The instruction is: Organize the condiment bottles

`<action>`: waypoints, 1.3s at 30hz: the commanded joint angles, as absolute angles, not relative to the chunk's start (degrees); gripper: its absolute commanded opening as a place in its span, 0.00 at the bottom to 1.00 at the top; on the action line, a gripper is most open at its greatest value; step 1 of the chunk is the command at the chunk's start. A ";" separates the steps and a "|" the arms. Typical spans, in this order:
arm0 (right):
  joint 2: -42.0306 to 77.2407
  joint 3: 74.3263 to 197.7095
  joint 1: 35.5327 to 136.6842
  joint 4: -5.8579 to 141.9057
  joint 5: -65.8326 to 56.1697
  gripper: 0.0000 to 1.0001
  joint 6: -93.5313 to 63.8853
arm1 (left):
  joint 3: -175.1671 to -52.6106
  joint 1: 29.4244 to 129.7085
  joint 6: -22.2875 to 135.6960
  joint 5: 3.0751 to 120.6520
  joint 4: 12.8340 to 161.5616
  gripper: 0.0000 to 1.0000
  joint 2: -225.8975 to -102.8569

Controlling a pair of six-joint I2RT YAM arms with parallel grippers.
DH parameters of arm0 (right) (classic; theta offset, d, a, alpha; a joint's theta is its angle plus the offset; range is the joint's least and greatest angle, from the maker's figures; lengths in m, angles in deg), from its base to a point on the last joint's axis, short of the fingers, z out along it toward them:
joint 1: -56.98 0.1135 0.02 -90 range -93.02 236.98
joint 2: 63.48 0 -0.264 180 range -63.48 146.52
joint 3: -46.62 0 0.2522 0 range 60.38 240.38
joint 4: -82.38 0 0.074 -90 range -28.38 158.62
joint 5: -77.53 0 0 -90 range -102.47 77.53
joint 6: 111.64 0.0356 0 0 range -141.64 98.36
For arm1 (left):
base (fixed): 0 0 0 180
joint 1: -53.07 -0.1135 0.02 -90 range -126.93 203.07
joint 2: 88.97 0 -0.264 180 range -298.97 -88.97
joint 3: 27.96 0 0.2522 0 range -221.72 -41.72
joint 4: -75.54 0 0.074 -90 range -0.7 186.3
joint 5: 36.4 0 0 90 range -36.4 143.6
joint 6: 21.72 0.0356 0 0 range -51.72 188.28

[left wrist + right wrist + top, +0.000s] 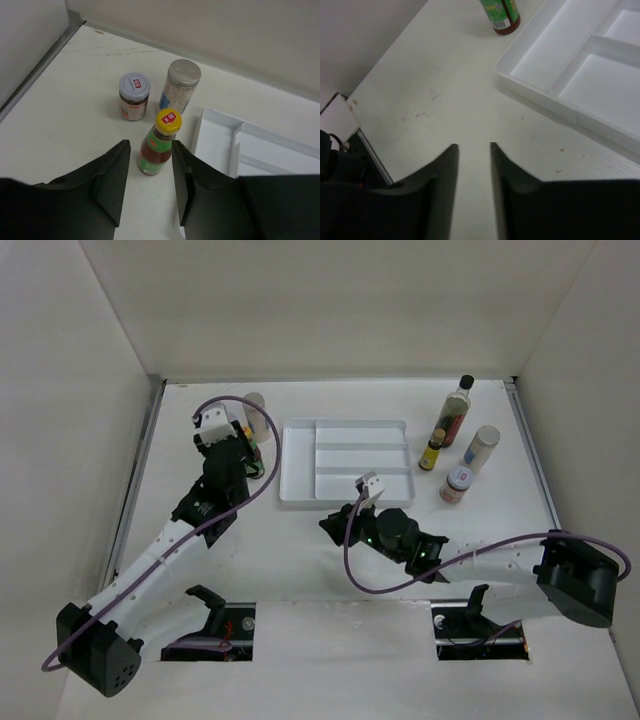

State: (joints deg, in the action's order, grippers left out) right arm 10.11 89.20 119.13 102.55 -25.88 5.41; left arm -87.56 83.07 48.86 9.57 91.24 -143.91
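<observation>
A small yellow-capped sauce bottle with a green label stands upright beyond and below the tips of my open left gripper. Behind it stand a small pale-lidded jar and a taller spice jar with a metal lid. In the top view my left gripper is left of the white tray. At the right stand a tall dark bottle, a small yellow-capped bottle, a white cylindrical jar and a short jar. My right gripper is open and empty over bare table in its wrist view.
The white divided tray lies right of the left cluster; its near corner shows in the right wrist view, with a green-labelled bottle's base beyond. White walls enclose the table on three sides.
</observation>
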 commanded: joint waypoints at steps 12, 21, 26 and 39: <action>11.23 91.06 120.13 106.41 -24.69 0.68 4.64 | -97.35 78.51 52.64 15.28 87.37 0.80 -161.21; 11.76 90.79 119.25 106.41 -24.69 0.68 5.08 | -97.79 76.23 50.71 17.39 85.26 0.68 -167.63; 11.84 90.79 119.08 106.50 -24.69 0.68 4.64 | -97.71 74.82 50.71 18.44 81.75 0.61 -169.65; 12.02 90.71 118.46 106.50 -24.51 0.68 4.90 | -98.84 75.08 51.32 16.43 82.53 0.20 -164.31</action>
State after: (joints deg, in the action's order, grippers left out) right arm 12.79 89.20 118.83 103.34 -25.27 5.13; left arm -96.02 74.96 50.98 18.29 86.03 -170.86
